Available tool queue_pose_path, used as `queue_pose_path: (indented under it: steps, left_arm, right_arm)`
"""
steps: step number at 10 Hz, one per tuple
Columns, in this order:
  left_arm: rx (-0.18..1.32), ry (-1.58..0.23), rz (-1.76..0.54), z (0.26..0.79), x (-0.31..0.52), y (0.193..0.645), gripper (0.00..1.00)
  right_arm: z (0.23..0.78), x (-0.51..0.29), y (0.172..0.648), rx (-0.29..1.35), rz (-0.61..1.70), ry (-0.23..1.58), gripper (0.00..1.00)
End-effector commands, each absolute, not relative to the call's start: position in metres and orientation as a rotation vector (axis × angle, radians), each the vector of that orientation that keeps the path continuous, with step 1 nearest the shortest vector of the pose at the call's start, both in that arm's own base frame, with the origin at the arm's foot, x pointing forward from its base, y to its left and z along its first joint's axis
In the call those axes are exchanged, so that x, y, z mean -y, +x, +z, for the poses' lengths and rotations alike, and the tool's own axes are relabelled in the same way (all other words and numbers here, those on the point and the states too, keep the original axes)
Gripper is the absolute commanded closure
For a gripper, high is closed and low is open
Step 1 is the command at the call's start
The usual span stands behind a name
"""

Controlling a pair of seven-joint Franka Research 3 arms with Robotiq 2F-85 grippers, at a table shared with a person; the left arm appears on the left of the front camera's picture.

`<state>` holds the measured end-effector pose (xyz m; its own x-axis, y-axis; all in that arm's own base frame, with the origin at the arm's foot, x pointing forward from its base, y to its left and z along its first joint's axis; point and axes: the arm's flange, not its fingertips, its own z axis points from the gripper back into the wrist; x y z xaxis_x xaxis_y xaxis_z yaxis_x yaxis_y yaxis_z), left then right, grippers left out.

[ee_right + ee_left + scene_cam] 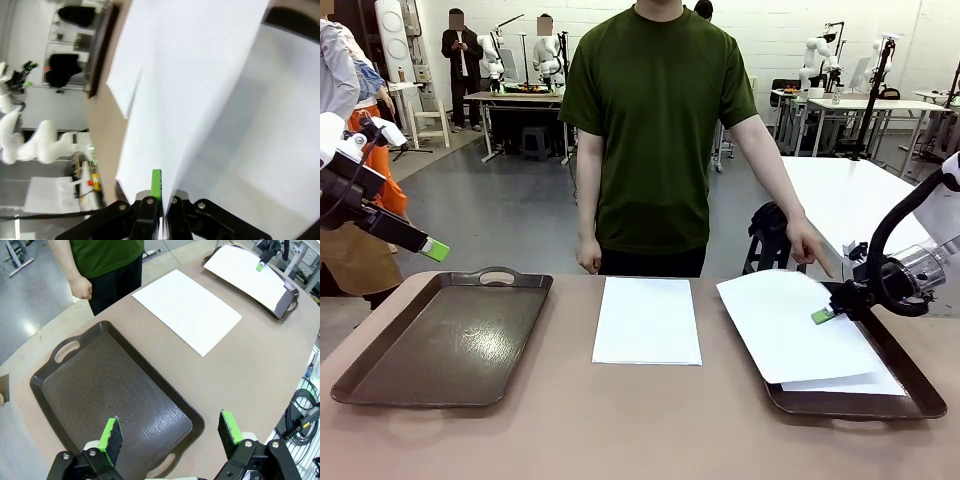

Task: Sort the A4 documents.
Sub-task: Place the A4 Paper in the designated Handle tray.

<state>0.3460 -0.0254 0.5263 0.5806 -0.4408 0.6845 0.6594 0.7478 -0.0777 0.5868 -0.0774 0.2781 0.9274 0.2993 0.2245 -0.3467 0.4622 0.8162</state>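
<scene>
The right gripper (823,316) pinches a paper sheet (780,322) over the right tray (840,407), probably to lay it flat next; the left gripper (170,432) stands spread wide

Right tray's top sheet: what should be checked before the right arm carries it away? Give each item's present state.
1. Right gripper shut on the top A4 sheet: ok.
2. One sheet raised alone, second sheet lying in the right tray: ok.
3. Person's hand away from the gripper: not ok, it points down close by.
4. Left gripper open and above the left tray, out of the way: ok.
5. Middle sheet flat on the table: ok.
6. Where the held sheet belongs: cannot tell.
</scene>
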Motion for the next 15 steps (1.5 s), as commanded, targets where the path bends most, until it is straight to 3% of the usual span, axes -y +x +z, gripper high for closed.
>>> queue_pose_path:
  steps: [1, 8, 9, 10, 11, 12, 13, 14, 15]
  left_arm:
    - [0.702, -0.353, -0.673, 0.524, 0.023, 0.347, 0.0]
    - [0.702, -0.353, -0.673, 0.524, 0.023, 0.347, 0.0]
    - [0.702, -0.353, -0.673, 0.524, 0.023, 0.347, 0.0]
    - [0.702, -0.353, -0.673, 0.524, 0.023, 0.347, 0.0]
    - [0.702, -0.353, -0.673, 0.524, 0.023, 0.347, 0.0]
    - [0.702, -0.353, -0.673, 0.524, 0.023, 0.347, 0.0]
    - [0.702, -0.353, -0.673, 0.524, 0.023, 0.347, 0.0]
    - [0.702, -0.353, -0.673, 0.524, 0.023, 0.347, 0.0]
    - [0.702, -0.353, -0.673, 0.524, 0.023, 0.347, 0.0]
  right_arm:
    - [0.279, 0.073, 0.573, 0.063, 0.379, 0.924, 0.99]
    - [0.288, 0.095, 0.561, 0.097, 0.268, 0.895, 0.99]
    - [0.29, 0.093, 0.561, 0.094, 0.278, 0.886, 0.82]
    - [0.293, 0.093, 0.559, 0.097, 0.285, 0.866, 0.8]
    - [0.295, 0.093, 0.559, 0.087, 0.285, 0.833, 0.63]
    - [0.295, 0.095, 0.559, 0.08, 0.273, 0.762, 0.61]
    - [0.297, 0.095, 0.558, 0.082, 0.262, 0.72, 0.44]
    - [0.301, 0.096, 0.557, 0.089, 0.254, 0.658, 0.42]
    - [0.305, 0.096, 0.556, 0.09, 0.25, 0.607, 0.25]
